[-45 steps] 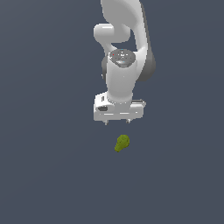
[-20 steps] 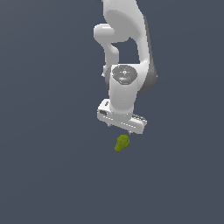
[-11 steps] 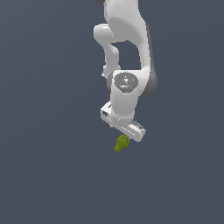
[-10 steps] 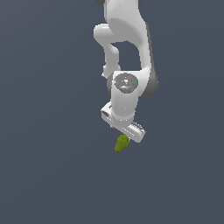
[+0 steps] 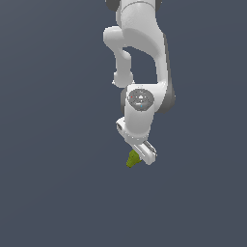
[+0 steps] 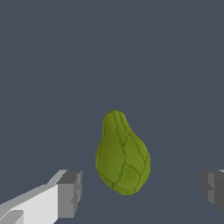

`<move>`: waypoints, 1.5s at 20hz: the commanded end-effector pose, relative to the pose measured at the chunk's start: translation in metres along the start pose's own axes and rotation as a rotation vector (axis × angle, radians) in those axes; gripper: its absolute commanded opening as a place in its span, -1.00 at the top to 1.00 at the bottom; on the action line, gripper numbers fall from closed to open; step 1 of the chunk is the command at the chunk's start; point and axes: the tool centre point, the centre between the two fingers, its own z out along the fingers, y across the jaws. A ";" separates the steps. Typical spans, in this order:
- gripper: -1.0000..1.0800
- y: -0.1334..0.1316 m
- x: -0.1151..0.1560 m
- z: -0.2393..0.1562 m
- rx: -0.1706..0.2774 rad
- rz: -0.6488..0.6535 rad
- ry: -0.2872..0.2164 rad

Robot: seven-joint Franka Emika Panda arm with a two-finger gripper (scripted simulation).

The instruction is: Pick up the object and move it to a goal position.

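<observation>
The object (image 6: 122, 153) is a small olive-green pear-shaped lump lying on the dark grey floor. In the exterior view the object (image 5: 132, 159) shows only partly, just under the white hand. My gripper (image 6: 140, 190) is open, its two grey fingertips (image 6: 70, 193) standing wide on either side of the object's rounded end with clear gaps to it. In the exterior view the gripper (image 5: 139, 157) is low over the object and its fingers are hidden behind the hand.
The white arm (image 5: 140, 58) reaches down from the top of the exterior view. A plain dark grey floor (image 5: 58, 193) lies all around.
The hand has come down toward the object and turned about its axis. It now covers part of the object in the exterior view. The object has not moved.
</observation>
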 end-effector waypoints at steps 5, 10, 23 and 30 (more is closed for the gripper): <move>-0.92 -0.004 0.000 0.009 -0.003 0.121 0.001; -0.92 -0.005 -0.001 0.013 -0.004 0.172 0.001; -0.92 -0.005 -0.001 0.035 -0.005 0.186 0.001; -0.92 -0.004 -0.001 0.064 -0.005 0.189 0.002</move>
